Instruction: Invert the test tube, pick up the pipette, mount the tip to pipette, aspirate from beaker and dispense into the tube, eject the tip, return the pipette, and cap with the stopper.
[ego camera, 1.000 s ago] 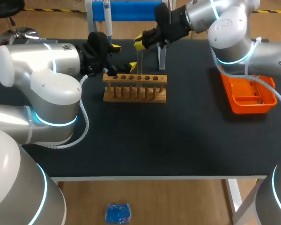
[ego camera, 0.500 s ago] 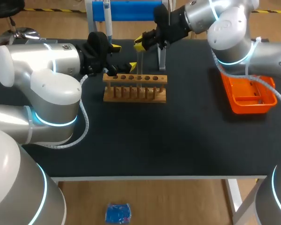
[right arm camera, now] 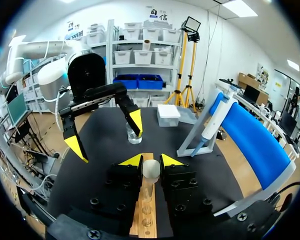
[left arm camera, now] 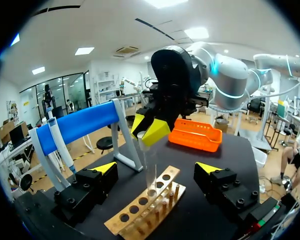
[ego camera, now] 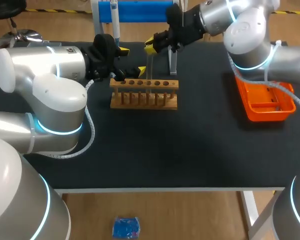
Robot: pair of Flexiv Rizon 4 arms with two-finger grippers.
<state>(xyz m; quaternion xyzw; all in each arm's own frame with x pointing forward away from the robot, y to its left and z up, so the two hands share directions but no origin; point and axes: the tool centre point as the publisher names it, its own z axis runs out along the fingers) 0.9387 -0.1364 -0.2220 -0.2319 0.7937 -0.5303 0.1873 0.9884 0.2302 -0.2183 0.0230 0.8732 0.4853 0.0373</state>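
Note:
My right gripper (ego camera: pixel 150 45) (right arm camera: pixel 151 160) is shut on the upper, rounded end of a clear test tube (ego camera: pixel 149 65) (left arm camera: pixel 151 167) (right arm camera: pixel 151 169). The tube hangs upright over the wooden rack (ego camera: pixel 144 93) (left arm camera: pixel 149 210) (right arm camera: pixel 146 212), its lower end at one of the middle holes. Just behind the rack's left end, my left gripper (ego camera: pixel 132 60) (left arm camera: pixel 156 170) stands open, with the tube between its wide-apart fingers and touching neither. The pipette (ego camera: pixel 115 22) (left arm camera: pixel 57 142) (right arm camera: pixel 212 125) hangs on the blue stand (ego camera: pixel 140 10) (left arm camera: pixel 82 125). A small glass beaker (right arm camera: pixel 134 134) stands beyond the rack.
An orange tray (ego camera: pixel 266 100) (left arm camera: pixel 195 140) lies at the table's right side. A white box (right arm camera: pixel 168 115) sits past the beaker. The stand's grey leg (ego camera: pixel 172 62) rises just behind the rack's right end. Bare black tabletop lies in front of the rack.
My right gripper with the tube has shifted only very slightly to the right. My left arm has not moved.

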